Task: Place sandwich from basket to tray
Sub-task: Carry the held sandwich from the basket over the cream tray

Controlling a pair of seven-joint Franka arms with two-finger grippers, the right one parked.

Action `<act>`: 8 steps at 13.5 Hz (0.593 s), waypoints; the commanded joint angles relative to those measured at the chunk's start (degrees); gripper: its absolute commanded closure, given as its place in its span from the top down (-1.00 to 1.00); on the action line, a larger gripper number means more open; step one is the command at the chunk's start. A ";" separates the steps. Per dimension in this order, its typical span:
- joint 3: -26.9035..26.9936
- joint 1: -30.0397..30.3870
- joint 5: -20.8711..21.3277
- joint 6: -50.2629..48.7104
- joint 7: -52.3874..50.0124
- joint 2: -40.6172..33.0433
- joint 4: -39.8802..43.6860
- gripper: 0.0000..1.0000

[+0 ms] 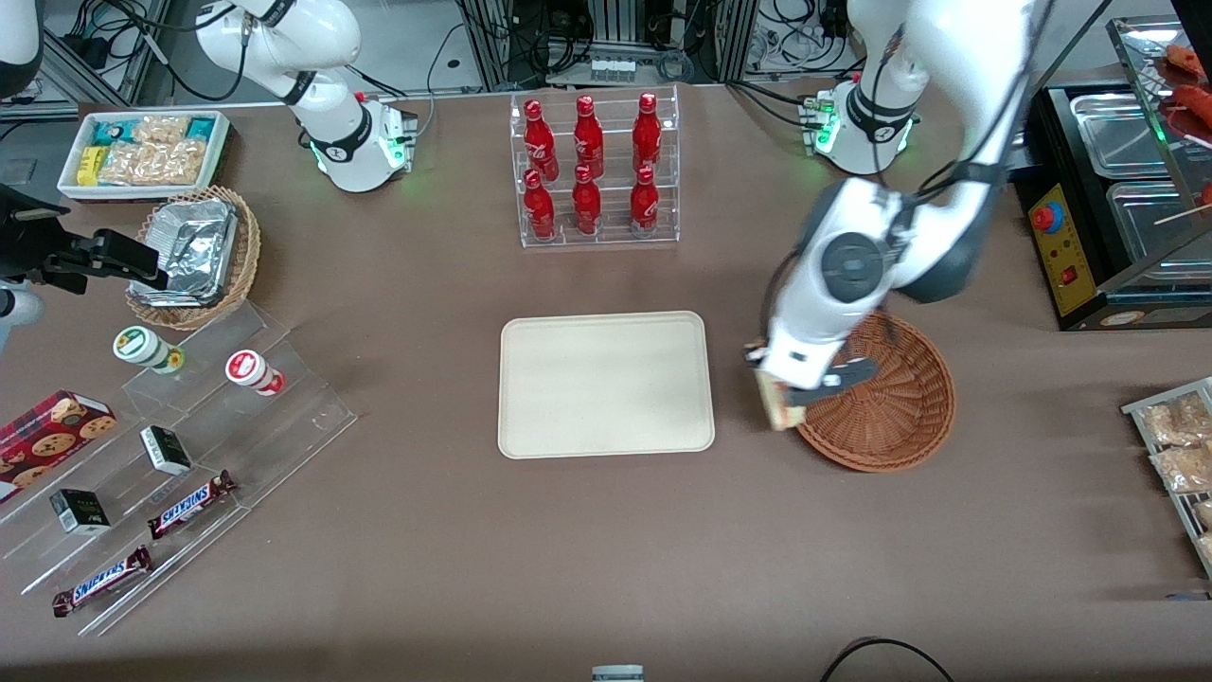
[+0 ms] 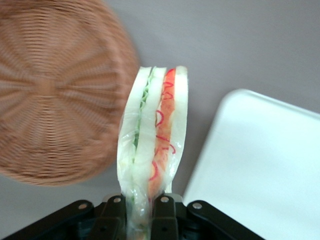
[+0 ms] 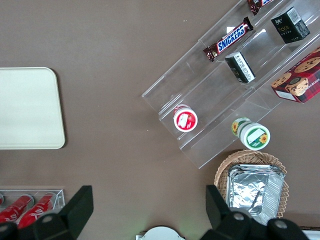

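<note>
Sandwich (image 2: 152,145): pinched at its lower end between the gripper's fingers, held up clear of the table; cut edge faces the wrist camera — green layer on one side, red and pink on the other, clear wrap around it; in the front view (image 1: 778,405) hangs over bare table in the gap between tray and basket, just at the basket's rim.
Gripper (image 2: 142,212): clenched on the sandwich, black fingers (image 2: 164,217) pressed against both bread faces; in the front view (image 1: 791,393) sits over the basket's edge nearest the tray.
Basket (image 1: 885,403): reddish-brown wicker, round and shallow, on the table toward the working arm's end, near the tray's short edge but apart from it; nothing seen inside where the weave shows (image 2: 50,95).
Tray (image 1: 606,384): cream, rounded corners, flat on the middle of the table, bare surface; one corner visible beside the sandwich at the wrist (image 2: 260,170).
Bottle rack (image 1: 595,170): clear stand of red bottles, farther from the front camera than the tray — close to the table's edge by the arm bases.
</note>
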 commanded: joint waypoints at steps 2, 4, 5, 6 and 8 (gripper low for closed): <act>0.72 -7.53 0.49 -1.52 -1.93 11.21 13.06 -1.00; 0.72 -10.96 0.66 -1.61 -3.61 14.38 17.20 -1.00; 0.72 -13.07 0.67 -1.61 -4.92 16.05 18.87 -1.00; 0.90 -14.74 0.67 -1.61 -6.41 17.81 20.62 -1.00; 0.90 -16.77 0.49 -3.79 -9.22 21.67 25.80 -1.00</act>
